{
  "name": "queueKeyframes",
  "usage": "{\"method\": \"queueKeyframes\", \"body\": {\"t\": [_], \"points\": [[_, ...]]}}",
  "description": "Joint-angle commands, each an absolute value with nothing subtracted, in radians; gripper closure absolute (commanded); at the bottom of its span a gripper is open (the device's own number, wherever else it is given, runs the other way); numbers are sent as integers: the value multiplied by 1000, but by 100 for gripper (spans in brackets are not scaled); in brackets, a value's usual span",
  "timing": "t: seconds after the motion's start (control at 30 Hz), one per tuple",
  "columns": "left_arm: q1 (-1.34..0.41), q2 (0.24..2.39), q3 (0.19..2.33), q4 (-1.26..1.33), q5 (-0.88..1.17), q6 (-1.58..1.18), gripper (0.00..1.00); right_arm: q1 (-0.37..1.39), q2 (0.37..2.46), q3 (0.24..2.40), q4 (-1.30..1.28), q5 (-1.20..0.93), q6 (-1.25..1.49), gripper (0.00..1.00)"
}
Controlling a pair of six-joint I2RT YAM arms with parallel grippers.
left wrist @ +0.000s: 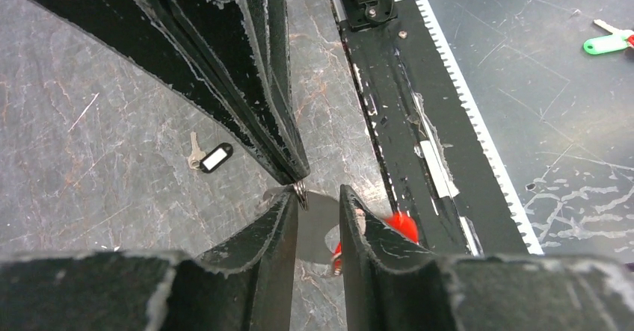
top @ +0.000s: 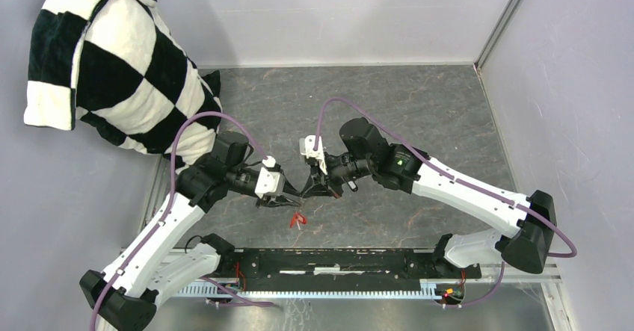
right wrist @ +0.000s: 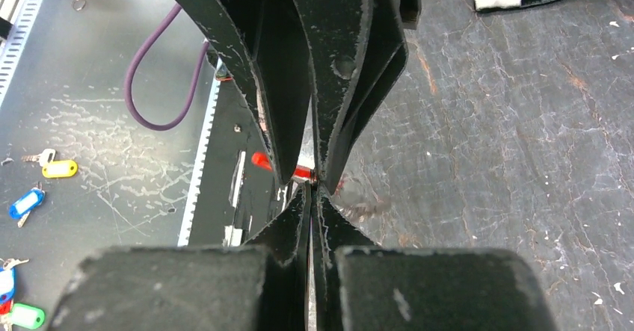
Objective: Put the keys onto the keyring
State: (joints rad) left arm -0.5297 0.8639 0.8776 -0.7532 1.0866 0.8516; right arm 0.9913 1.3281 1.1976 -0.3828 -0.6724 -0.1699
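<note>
Along the near edge of the table point(top: 419, 107), one black rail point(top: 321, 260) spans between the two arm bases. Just beyond it hangs one red fob point(top: 297, 219), clear of the table. Over the table's middle, the two grippers meet tip to tip. The right gripper point(right wrist: 315, 193) is pressed together, pinching the one keyring point(left wrist: 300, 193). The left gripper point(left wrist: 319, 196) stands partly spread, with one fingertip just beside the ring. Right of their tips, one black-tagged key point(left wrist: 211, 157) lies flat on the table. At the far left corner there is one chequered cloth point(top: 112, 62).
</note>
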Motion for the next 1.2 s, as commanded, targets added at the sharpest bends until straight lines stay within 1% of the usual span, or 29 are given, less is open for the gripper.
{"method": "queueKeyframes", "body": {"t": [0.0,0.03,0.1,0.2,0.3,0.33,0.47,0.5,0.6,0.63,0.7,0.87,1.0,1.17], "points": [[-534,864,882,-747,1125,803,69,997,1283,1170,-235,-681,-95,100],[-534,865,883,-748,1124,802,70,996,1280,1163,-218,-683,-86,100],[-534,869,888,-748,1122,803,74,996,1278,1150,-197,-682,-72,100],[-534,876,896,-745,1111,801,87,997,1260,1119,-155,-671,-48,100],[-534,874,896,-745,1094,803,97,997,1220,1063,-76,-658,-8,100],[-534,873,895,-744,1091,804,98,996,1205,1043,-50,-656,-2,100],[-534,859,898,-701,1089,759,98,997,1144,959,56,-635,52,99],[-535,853,900,-683,1092,736,98,997,1126,941,84,-634,60,95],[-534,839,910,-598,1112,642,98,996,1060,870,170,-602,80,71],[-534,837,915,-577,1123,613,98,995,1037,848,196,-588,81,66],[-534,835,926,-542,1142,551,98,995,997,822,227,-571,69,62],[-534,838,953,-409,1190,347,98,996,941,801,269,-545,60,60],[-534,834,955,-285,1204,199,98,995,951,806,281,-556,75,60],[-534,826,964,-290,1203,227,98,996,961,813,267,-548,58,60]]}}
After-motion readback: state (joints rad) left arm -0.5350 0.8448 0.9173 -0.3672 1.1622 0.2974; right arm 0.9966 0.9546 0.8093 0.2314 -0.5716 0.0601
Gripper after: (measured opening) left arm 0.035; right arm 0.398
